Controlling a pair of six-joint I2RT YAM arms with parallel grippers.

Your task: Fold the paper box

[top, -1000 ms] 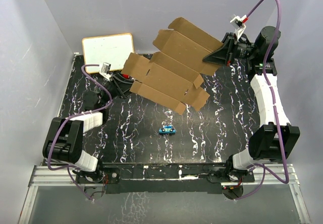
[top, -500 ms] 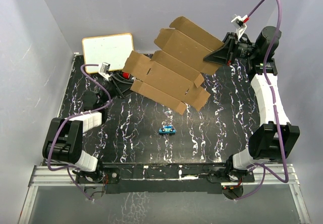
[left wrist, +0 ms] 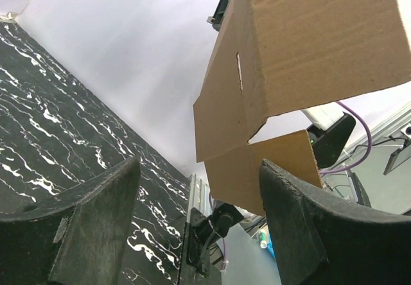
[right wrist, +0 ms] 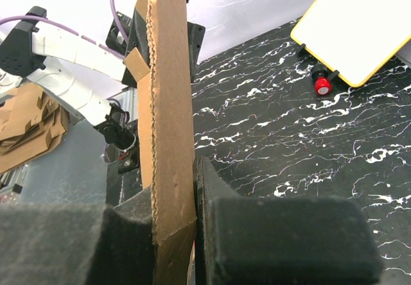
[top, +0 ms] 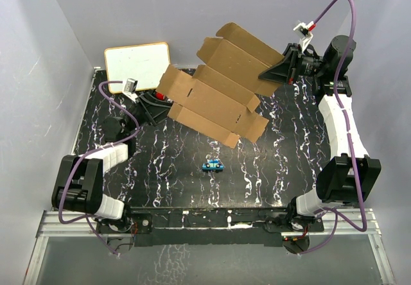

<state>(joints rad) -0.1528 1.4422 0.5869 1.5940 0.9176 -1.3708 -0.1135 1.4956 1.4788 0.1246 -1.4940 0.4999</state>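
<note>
The paper box (top: 215, 86) is a flat brown die-cut cardboard sheet with flaps, held in the air over the back of the table. My right gripper (top: 264, 76) is shut on its right edge; in the right wrist view the sheet (right wrist: 168, 105) stands edge-on between my pads. My left gripper (top: 156, 102) is open and sits low under the sheet's left end. In the left wrist view the sheet's underside (left wrist: 302, 60) hangs above my open fingers (left wrist: 292, 221), apart from them.
A white board with a tan frame (top: 137, 65) leans at the back left, also in the right wrist view (right wrist: 363, 25). A red knob (right wrist: 322, 85) sits below it. A small blue object (top: 212, 165) lies mid-table on the black marbled surface (top: 192, 182).
My left gripper has shifted slightly back and left under the sheet. The sheet and my right gripper have barely moved.
</note>
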